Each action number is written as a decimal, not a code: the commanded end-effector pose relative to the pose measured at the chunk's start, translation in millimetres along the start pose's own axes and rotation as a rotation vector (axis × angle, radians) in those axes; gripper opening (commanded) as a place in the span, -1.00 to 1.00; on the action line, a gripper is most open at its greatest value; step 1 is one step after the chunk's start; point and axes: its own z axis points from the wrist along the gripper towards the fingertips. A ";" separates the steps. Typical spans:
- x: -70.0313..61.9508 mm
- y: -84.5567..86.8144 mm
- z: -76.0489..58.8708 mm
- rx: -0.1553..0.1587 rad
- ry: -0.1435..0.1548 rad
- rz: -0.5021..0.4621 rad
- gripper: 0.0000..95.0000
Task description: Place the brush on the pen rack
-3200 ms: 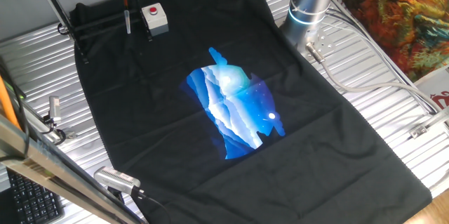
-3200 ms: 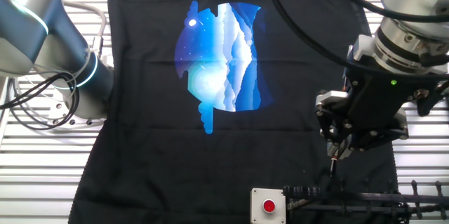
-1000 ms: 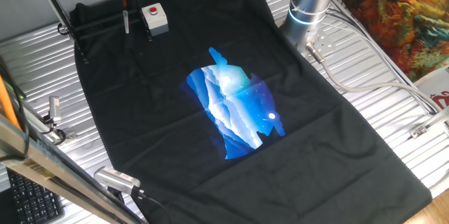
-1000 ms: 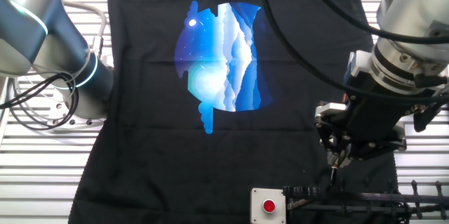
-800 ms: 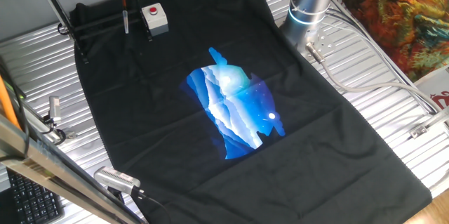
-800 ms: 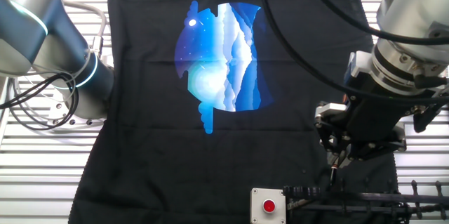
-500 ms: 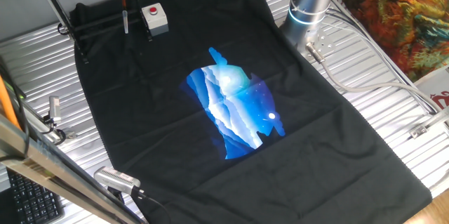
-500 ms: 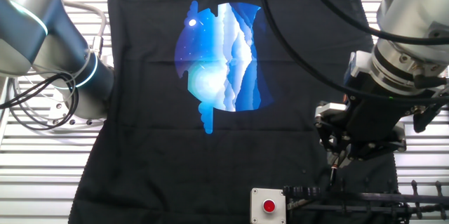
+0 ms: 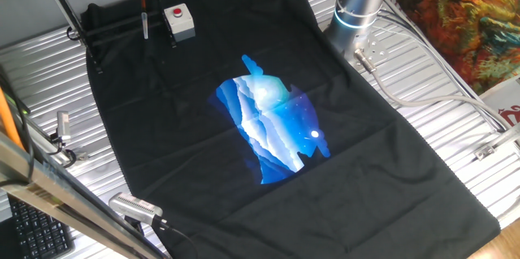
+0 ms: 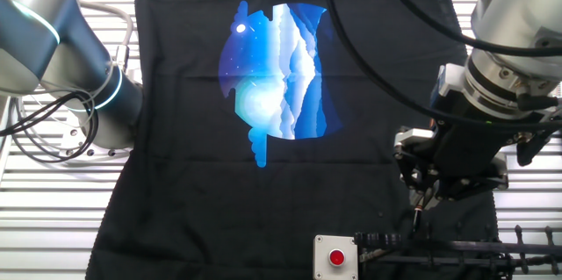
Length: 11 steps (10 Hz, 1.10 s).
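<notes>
At the far left of one fixed view stood the pen rack (image 9: 77,23), a thin black rod frame at the edge of the black cloth (image 9: 203,161). The brush (image 9: 145,11) hung close to upright just beside its lower bar, red handle above, silver end pointing down. Whether it touched the bar could not be determined. Immediately to the right sat the grey box with a red button (image 9: 179,19); further right, the blue print (image 9: 272,129) and the arm base (image 9: 357,11). In the other fixed view, the gripper (image 10: 423,199) hung over the rack with the brush end protruding beneath; its fingers were closed down on the handle. The brush was judged light, stiff, smooth and liable to pivot; the mid-handle appeared the soundest hold.
</notes>
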 end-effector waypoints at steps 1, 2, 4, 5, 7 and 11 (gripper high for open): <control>-0.2 0.0 0.0 0.003 0.000 -0.005 -1.00; -0.2 0.0 0.0 0.004 0.000 -0.013 -1.00; -0.4 -0.1 0.1 0.006 -0.001 -0.018 -0.60; -0.4 -0.2 0.1 0.008 -0.002 -0.024 -0.60; -0.6 -0.3 0.2 0.008 -0.003 -0.028 -0.60; -0.6 -0.3 0.2 0.009 -0.002 -0.029 -0.20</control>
